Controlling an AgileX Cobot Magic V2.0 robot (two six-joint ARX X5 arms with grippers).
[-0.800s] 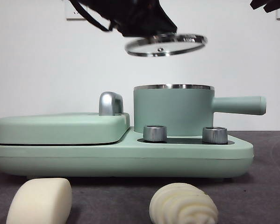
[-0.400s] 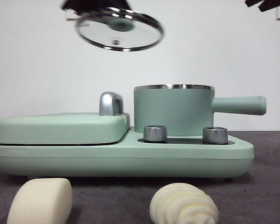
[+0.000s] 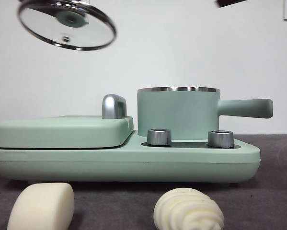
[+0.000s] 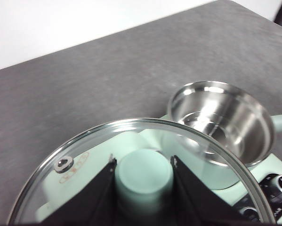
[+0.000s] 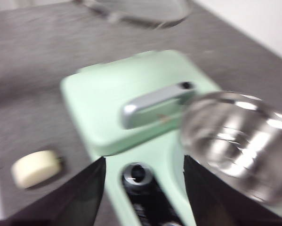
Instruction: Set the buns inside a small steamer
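The small steamer [image 3: 177, 112] stands uncovered on the right of the mint green cooker, and its steel inside [image 4: 221, 117] looks empty. My left gripper [image 4: 143, 162] is shut on the green knob [image 4: 144, 178] of the glass lid [image 3: 66, 24], holding it tilted high at the upper left, off to the side of the pot. On the table in front of the cooker lie the two buns: a smooth one [image 3: 41, 206] [image 5: 35, 168] and a ribbed one [image 3: 189, 210]. My right gripper [image 5: 144, 162] hangs open and holds nothing above the cooker; only a dark tip [image 3: 232, 3] shows in the front view.
The flat lidded grill section [image 3: 62, 132] with its chrome handle [image 3: 113, 106] fills the cooker's left half. Two steel dials [image 3: 158, 136] sit in front of the pot, whose straight handle [image 3: 246, 108] points right. The right wrist view is blurred.
The left gripper has carried the lid leftward, from above the pot to the upper left corner, tilting it. The right arm's tip has shifted left along the top edge.
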